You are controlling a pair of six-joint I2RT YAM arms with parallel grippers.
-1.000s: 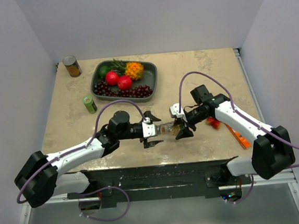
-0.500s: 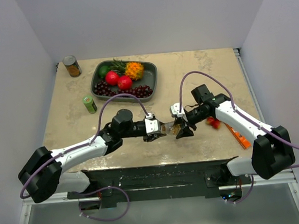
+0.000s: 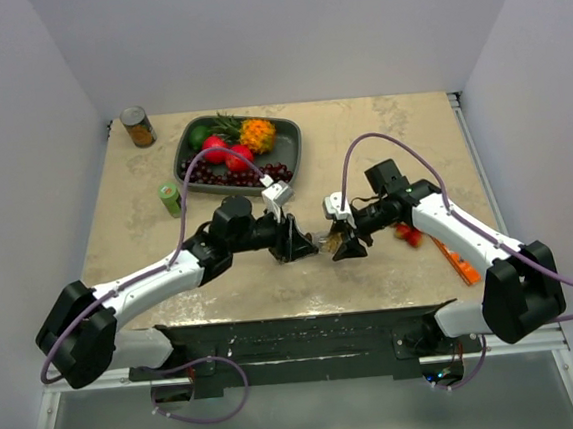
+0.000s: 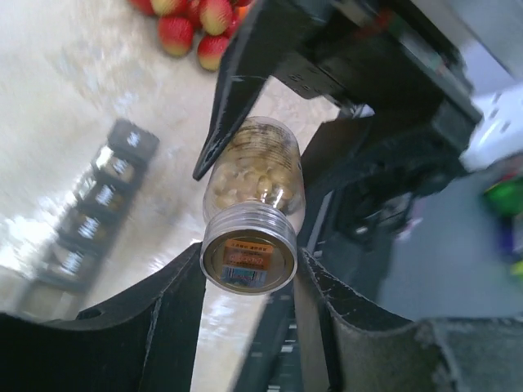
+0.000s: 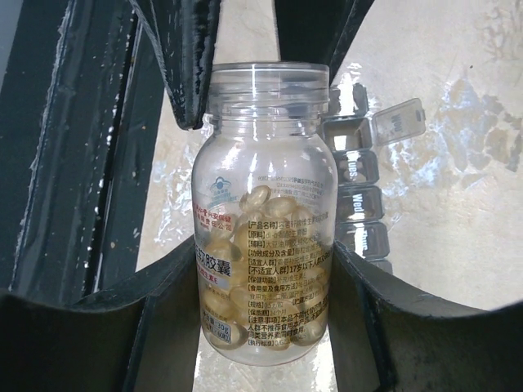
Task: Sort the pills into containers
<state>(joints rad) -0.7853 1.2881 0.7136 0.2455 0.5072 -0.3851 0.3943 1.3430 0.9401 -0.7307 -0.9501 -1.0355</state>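
Capsules (image 5: 260,204) part-fill a clear pill bottle (image 5: 265,163), held above the table (image 3: 409,123) between both arms. The right gripper (image 5: 265,273) clamps the bottle's body, while the left gripper (image 4: 249,256) is closed on its cap (image 4: 248,233) at the opposite end. The containers (image 5: 359,200), a grey strip of lidded compartments, lie on the table just beneath the bottle, one lid (image 5: 398,121) flipped open. A fruit tray (image 3: 292,139) sits well beyond the bottle.

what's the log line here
right gripper: holding pill bottle | left gripper: on bottle cap | containers: on table, one lid open
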